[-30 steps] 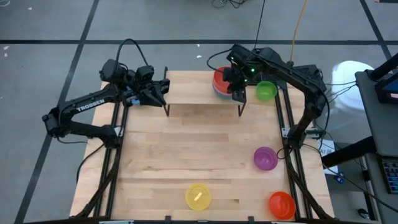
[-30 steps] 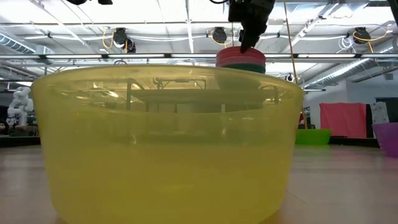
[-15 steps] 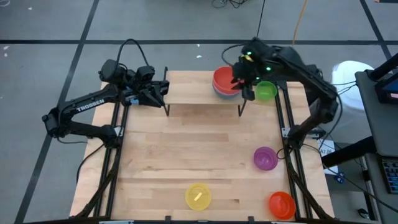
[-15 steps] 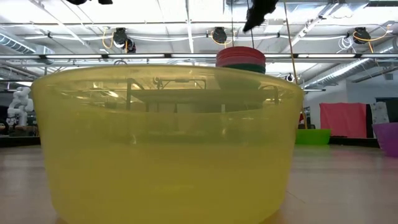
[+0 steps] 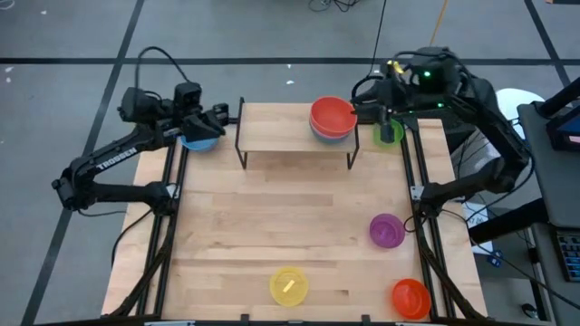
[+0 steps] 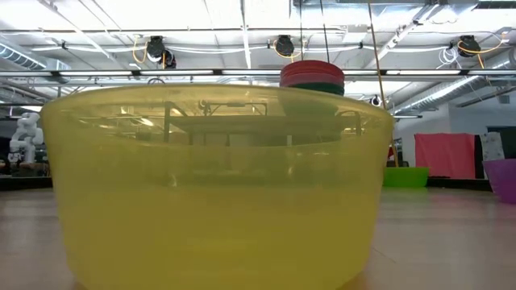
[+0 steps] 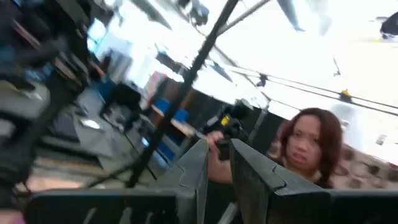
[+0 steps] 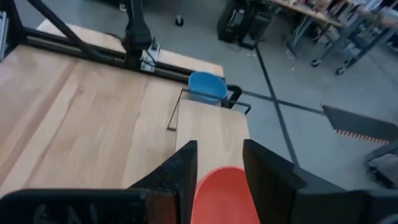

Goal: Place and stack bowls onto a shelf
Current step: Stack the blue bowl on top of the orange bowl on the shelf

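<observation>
The shelf (image 5: 281, 136) stands at the table's far edge. On its right end sits a stack of bowls with the red bowl (image 5: 332, 116) on top; in the low view (image 6: 312, 71) a dark teal bowl shows under it. My right gripper (image 5: 364, 107) is open and empty, just right of the stack and above it, fingers pointing at the red bowl (image 8: 221, 193). My left gripper (image 5: 220, 113) hangs left of the shelf over the blue bowl (image 5: 198, 140), tipped up toward the room, its fingers (image 7: 199, 171) a narrow gap apart and empty.
The green bowl (image 5: 388, 134) sits right of the shelf, under my right arm. The purple bowl (image 5: 387, 231), orange bowl (image 5: 410, 297) and yellow bowl (image 5: 289, 285) stand near the right and near edges. The yellow bowl (image 6: 218, 185) fills the low view. A person (image 7: 308, 146) stands beyond the table.
My right gripper has risen off the red bowl on the stack and drawn back toward the table's right edge, leaving the low view; the stack stays in place. My left arm has pulled back toward the table's left edge, uncovering the blue bowl.
</observation>
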Available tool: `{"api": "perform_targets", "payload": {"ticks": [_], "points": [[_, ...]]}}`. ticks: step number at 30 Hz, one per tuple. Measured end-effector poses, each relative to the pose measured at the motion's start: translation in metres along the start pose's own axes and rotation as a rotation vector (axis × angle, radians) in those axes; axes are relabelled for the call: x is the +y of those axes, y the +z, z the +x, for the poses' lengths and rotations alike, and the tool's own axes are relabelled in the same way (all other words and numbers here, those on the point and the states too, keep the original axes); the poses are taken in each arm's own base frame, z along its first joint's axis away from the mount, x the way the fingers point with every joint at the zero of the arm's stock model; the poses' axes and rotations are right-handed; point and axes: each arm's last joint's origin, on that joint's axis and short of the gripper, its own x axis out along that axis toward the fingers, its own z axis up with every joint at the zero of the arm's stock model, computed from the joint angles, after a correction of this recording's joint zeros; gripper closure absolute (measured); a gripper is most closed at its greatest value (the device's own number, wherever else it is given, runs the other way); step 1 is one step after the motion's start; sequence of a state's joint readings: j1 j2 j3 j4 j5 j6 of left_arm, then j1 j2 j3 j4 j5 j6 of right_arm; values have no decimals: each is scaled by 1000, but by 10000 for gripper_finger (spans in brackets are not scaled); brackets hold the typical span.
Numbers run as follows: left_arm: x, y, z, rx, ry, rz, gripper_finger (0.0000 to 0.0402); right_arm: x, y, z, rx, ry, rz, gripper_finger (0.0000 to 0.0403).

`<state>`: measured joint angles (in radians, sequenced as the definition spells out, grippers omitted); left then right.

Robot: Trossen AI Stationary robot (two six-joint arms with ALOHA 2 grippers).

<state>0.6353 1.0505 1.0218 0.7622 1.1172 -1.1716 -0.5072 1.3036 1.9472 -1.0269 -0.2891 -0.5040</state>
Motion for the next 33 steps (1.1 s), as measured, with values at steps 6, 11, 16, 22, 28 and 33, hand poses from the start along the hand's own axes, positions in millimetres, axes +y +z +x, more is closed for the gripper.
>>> {"api": "perform_targets", "payload": {"ticks": [6, 11, 16, 22, 28, 33], "points": [[-12, 8, -12, -114, 78, 176, 330, 5, 2, -17, -40, -22, 11, 280], [-8, 9, -19, -120, 142, 185, 367, 7, 3, -25, -56, -29, 29, 280], [2, 7, -29, -144, 281, 120, 394, 10, 3, -36, -79, -40, 31, 280], [-1, 5, -49, -203, 468, 71, 398, 15, 4, -50, -106, -52, 46, 280], [-11, -12, -73, -279, 785, -44, 399, 19, 4, -61, -131, -62, 40, 280], [-19, -36, -87, -287, 1077, -157, 399, 21, 4, -68, -147, -66, 64, 280]]}}
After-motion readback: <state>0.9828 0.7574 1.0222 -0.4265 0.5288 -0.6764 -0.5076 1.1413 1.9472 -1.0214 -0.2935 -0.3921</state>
